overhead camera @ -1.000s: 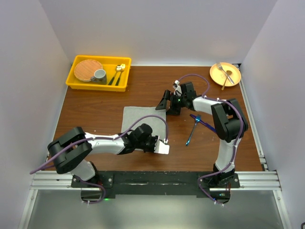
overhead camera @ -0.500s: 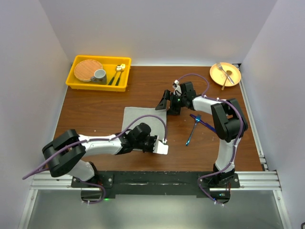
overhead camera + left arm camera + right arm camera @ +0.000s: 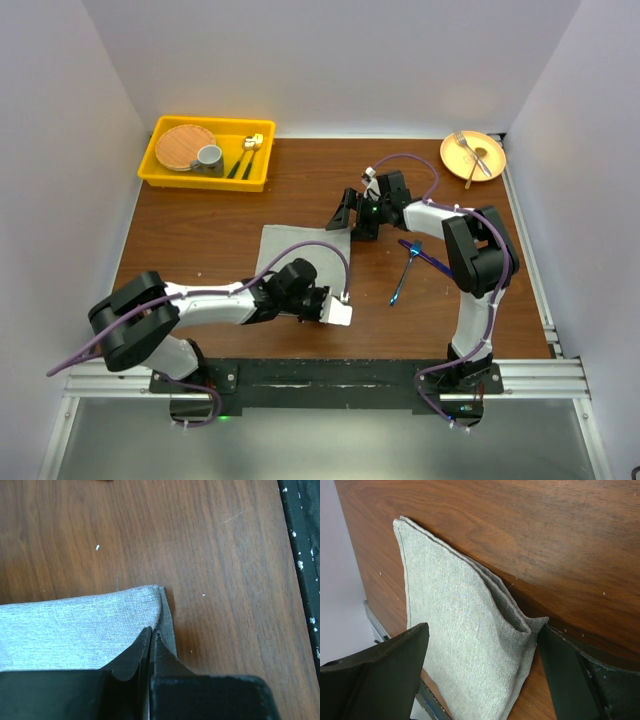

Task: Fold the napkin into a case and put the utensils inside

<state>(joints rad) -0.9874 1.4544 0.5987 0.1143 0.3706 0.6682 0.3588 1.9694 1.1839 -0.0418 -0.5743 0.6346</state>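
The grey napkin (image 3: pixel 298 248) lies folded on the table's middle. My left gripper (image 3: pixel 338 308) is at its near right corner; in the left wrist view the jaws (image 3: pixel 152 632) are shut on the napkin's (image 3: pixel 75 625) near edge, just behind the corner. My right gripper (image 3: pixel 352 215) stands open over the far right corner, and in the right wrist view the napkin (image 3: pixel 460 630) lies between its spread fingers (image 3: pixel 480 675), its layers showing along one edge. The blue utensils (image 3: pixel 405 272) lie crossed to the right of the napkin, one partly under the right arm.
A yellow tray (image 3: pixel 158 172) at the back left holds a wicker plate, a grey cup and dark-handled gold cutlery. An orange plate (image 3: pixel 488 168) with a silver fork sits at the back right corner. The table's near edge and black rail (image 3: pixel 300 580) run close to the left gripper.
The left gripper's jaws have closed on the napkin's near corner, and the left arm's elbow has shifted a little to the left. The right arm has not moved.
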